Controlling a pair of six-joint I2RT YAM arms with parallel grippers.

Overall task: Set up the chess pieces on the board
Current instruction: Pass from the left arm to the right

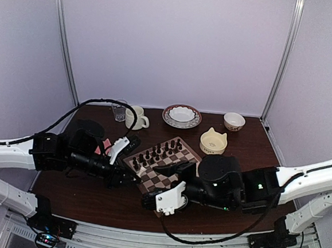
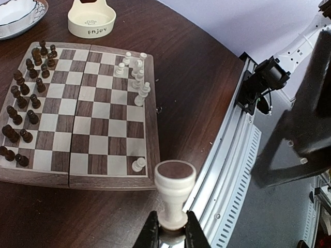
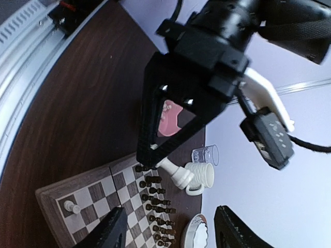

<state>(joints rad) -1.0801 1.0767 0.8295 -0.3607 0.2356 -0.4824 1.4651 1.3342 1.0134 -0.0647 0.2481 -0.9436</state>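
**Left gripper clamped on one cream piece, just short of the board's rim**

Left gripper [image 2: 168, 230]: fingers pinched on the head of a cream-white piece [image 2: 175, 192], whose flat base sticks out past the fingertips. Right gripper [image 3: 168, 222]: fingers partly open, nothing between them, looking up at the left gripper from close by.

The board [image 2: 150, 129] lies just ahead of the held piece, rim nearest. On the corner square closest ahead stands a lone white piece [image 2: 138, 164]. Farther ahead along the same edge is a tight cluster of white pieces [image 2: 135, 72]. Ahead and to the left, the dark pieces [image 2: 23, 98] stand in rows. To the right, the table [image 2: 196, 93] ends at a metal rail [image 2: 227, 170].

Risks, as I judge them:
- The grip is on the head of a base-heavy piece, so a jolt could twist it out.
- A slip here, off the board and near the table edge, could roll the piece toward the rail.
- A low approach could clip the lone corner piece.
- The cluster is packed, and fingers setting down beside it could topple neighbours.
- The arms are close together and could touch.
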